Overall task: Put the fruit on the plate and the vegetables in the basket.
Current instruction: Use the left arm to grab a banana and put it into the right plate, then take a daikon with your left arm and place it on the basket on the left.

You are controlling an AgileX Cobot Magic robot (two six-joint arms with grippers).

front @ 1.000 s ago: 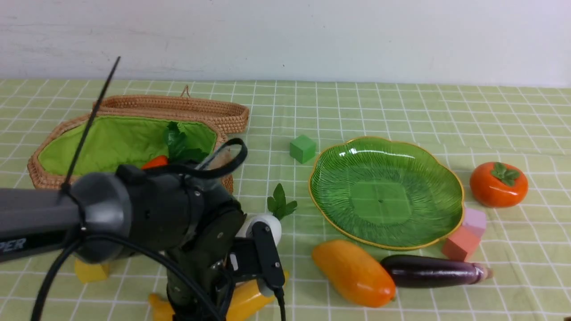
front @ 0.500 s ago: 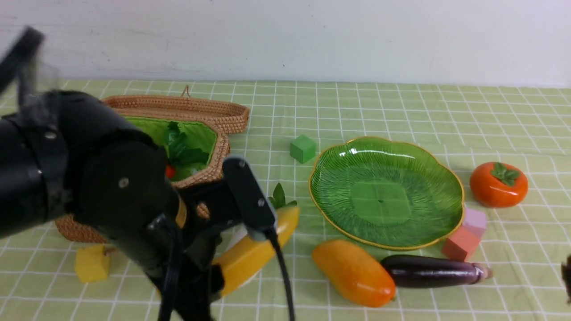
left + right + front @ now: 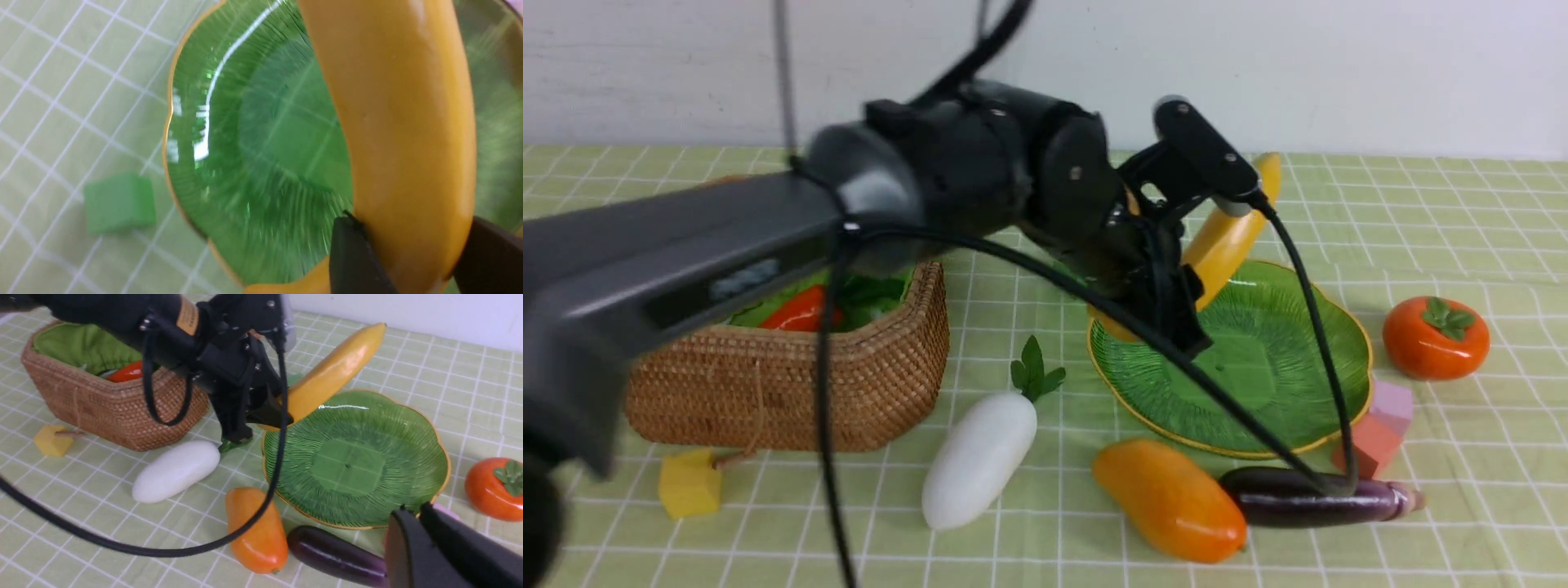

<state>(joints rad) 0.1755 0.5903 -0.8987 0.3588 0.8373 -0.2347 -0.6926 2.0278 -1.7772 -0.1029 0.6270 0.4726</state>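
My left gripper (image 3: 1170, 296) (image 3: 412, 228) is shut on the yellow banana (image 3: 1227, 229) (image 3: 335, 371) and holds it tilted in the air over the near-left part of the green plate (image 3: 1258, 384) (image 3: 253, 134). The carrot (image 3: 800, 310) lies in the wicker basket (image 3: 792, 384). On the cloth lie the white radish (image 3: 980, 457), the mango (image 3: 1168, 498), the eggplant (image 3: 1307, 496) and the persimmon (image 3: 1436, 336). My right gripper (image 3: 413, 509) is shut and empty, held up off to the near right, clear of the plate and the eggplant; the front view does not show it.
A yellow cube (image 3: 690, 482) sits in front of the basket. A red cube (image 3: 1368, 445) and a pink cube (image 3: 1393, 404) crowd the plate's near-right edge. A green cube (image 3: 118, 202) lies just outside the plate's rim. The left arm's cable (image 3: 1307, 310) hangs across the plate.
My left arm has lifted the banana from the table's front and swung it up and rightwards over the plate. The radish and the basket's front are now uncovered.
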